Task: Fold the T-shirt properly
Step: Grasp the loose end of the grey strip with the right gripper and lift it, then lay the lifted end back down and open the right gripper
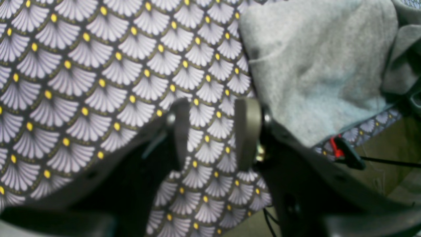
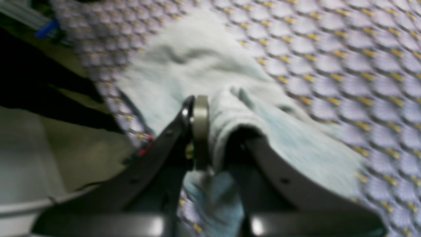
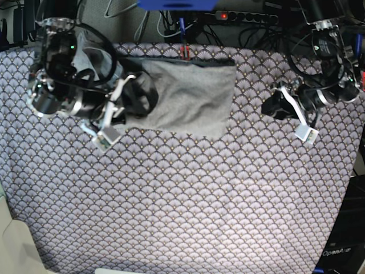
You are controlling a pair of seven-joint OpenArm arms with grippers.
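You've got the T-shirt [image 3: 188,97] lying at the far side of the table [image 3: 182,205], around 12 o'clock in the base view, mostly flat as a grey rectangle with its 9 o'clock end bunched and lifted. Your right pincer [image 2: 213,131] sits at that bunched end, at roughly 10 o'clock in the base view, and its jaws are pinched together on a fold of the T-shirt; the right wrist view shows grey knit squeezed between the two fingers [image 2: 200,131] and draping over the far one, though that view is blurred. More cloth hangs below the grip toward 6 o'clock in that view. Your left pincer [image 1: 213,135] is at about 2 o'clock in the base view, well apart from the shirt there. Its jaws stand partly open with nothing between them, only the fan-patterned tablecloth [image 1: 82,82] showing through the gap. In the left wrist view the T-shirt fills the 1 o'clock corner, just beside the pincer's 3 o'clock finger, whether touching you can't tell. A red-and-black clip [image 1: 342,153] sits on the table edge at 4 o'clock in that view, just below the shirt's hem. At the back edge in the base view, a power strip [image 3: 239,16] with a red light lies near 12 o'clock behind the shirt.
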